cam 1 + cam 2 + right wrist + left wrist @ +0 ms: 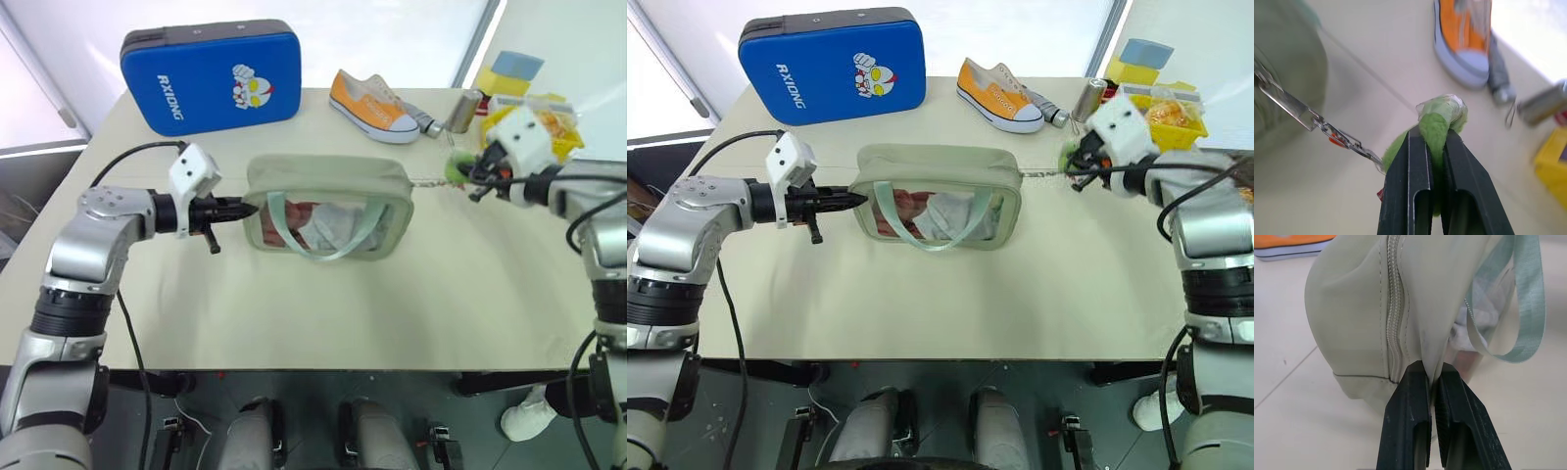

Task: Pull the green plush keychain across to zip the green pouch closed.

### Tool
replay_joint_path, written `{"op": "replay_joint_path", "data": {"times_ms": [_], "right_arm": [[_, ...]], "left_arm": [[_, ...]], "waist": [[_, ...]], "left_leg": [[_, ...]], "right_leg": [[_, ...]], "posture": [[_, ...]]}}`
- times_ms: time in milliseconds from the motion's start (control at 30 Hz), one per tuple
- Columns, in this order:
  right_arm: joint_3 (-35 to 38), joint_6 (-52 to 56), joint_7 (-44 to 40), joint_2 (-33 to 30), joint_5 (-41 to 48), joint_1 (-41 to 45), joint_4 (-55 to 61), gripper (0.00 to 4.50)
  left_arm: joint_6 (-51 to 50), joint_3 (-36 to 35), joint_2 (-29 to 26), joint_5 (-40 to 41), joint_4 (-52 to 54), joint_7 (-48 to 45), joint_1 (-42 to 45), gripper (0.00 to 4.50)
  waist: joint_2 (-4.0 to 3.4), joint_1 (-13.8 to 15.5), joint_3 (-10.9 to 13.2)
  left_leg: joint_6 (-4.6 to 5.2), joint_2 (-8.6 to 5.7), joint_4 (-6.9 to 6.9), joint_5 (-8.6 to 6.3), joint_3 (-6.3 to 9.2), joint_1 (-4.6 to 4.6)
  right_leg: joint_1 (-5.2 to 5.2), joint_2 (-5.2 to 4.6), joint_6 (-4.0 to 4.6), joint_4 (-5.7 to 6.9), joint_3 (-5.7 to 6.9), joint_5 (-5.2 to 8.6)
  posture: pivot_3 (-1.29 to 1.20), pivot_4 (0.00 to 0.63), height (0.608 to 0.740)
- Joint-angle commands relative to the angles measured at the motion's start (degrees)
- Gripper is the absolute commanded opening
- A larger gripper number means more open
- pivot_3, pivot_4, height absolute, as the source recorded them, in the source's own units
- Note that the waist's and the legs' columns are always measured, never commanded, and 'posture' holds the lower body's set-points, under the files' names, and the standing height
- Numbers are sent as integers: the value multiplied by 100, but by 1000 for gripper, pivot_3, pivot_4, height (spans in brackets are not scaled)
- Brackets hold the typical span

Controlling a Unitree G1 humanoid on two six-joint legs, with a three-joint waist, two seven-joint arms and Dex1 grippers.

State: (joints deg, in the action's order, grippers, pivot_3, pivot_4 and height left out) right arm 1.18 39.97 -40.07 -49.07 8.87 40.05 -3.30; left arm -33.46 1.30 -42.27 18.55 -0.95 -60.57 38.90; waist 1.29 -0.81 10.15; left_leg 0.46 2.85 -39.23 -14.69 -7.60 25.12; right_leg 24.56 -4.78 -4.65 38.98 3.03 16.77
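The left pincer (1432,382) is pinching the fabric at the near end of the green pouch (328,206), which is lying mid-bench (323,313). Over on the right, the right pincer (1436,137) is clamping the green plush keychain (1442,117), its chain (1337,134) stretching taut from the pouch's far end. The zipper (1395,308) is looking closed along the top.

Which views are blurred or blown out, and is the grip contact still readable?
Right wrist view: green pouch and orange shoe are soft, and the window corner is blown out; the right hand shut on the green plush keychain reads sharp. Left wrist view: crisp, left hand pinching pouch fabric. Eye views: bright backlight behind the table.
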Motion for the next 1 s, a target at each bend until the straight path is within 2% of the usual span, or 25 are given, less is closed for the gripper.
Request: {"op": "replay_joint_path", "data": {"times_ms": [33,167,233,333,467,567,767,800,900,1000], "right_arm": [[302,321,630,507,4,-449,144,93],[408,689,1058,1511,326,-894,290,93],[389,834,1154,1802,399,-990,380,93],[301,870,1193,1972,425,-1021,408,93],[366,750,992,1846,535,-764,334,93],[472,608,599,1436,620,-433,236,1033],[407,562,-1135,-14,1072,258,118,4150],[386,581,-1386,-218,1144,371,110,4421],[440,801,-2168,-663,1624,662,296,4421],[566,1221,-2611,-799,2221,795,633,4421]], "left_arm": [[-64,-122,-37,67,187,114,23,0],[-117,-83,-6,106,243,157,14,0],[-135,-79,-6,115,270,165,10,0],[-139,-73,-5,121,281,175,12,0],[-87,-62,16,105,293,214,16,0],[-83,-148,52,141,187,290,109,1042],[-338,-567,-258,505,-47,39,370,4161],[-424,-662,-343,590,-109,-1,432,4450],[-628,-866,-681,705,-436,-99,660,4450],[-579,-939,-928,708,-745,-252,836,4450]], "waist": [[0,-1,0],[-2,0,0],[-2,0,0],[-1,1,0],[-2,-1,0],[-3,-1,1],[-4,8,2],[-3,5,3],[-5,-25,4],[-5,-33,4]], "left_leg": [[0,0,1,0,1,0],[-2,0,1,1,3,0],[-2,-1,1,1,1,0],[-2,-1,1,1,2,0],[-1,-1,1,1,4,0],[-1,-2,1,1,3,0],[4,-3,3,-2,6,1],[6,-2,4,-3,6,1],[11,0,5,-6,4,1],[14,4,7,-8,3,-4]], "right_leg": [[-1,2,0,-1,0,0],[-2,3,0,0,0,0],[-1,2,0,1,-1,0],[-1,3,0,0,0,0],[-2,3,0,0,0,0],[-2,3,0,0,-1,0],[-1,4,0,-5,0,0],[-2,4,0,-6,0,0],[-1,5,0,-9,0,0],[-1,8,0,-10,0,0]], "posture": [[0,150,740],[0,150,740],[0,150,740],[0,150,740],[0,150,740],[0,150,740],[0,150,740],[0,150,740],[0,150,740],[0,150,740]]}}
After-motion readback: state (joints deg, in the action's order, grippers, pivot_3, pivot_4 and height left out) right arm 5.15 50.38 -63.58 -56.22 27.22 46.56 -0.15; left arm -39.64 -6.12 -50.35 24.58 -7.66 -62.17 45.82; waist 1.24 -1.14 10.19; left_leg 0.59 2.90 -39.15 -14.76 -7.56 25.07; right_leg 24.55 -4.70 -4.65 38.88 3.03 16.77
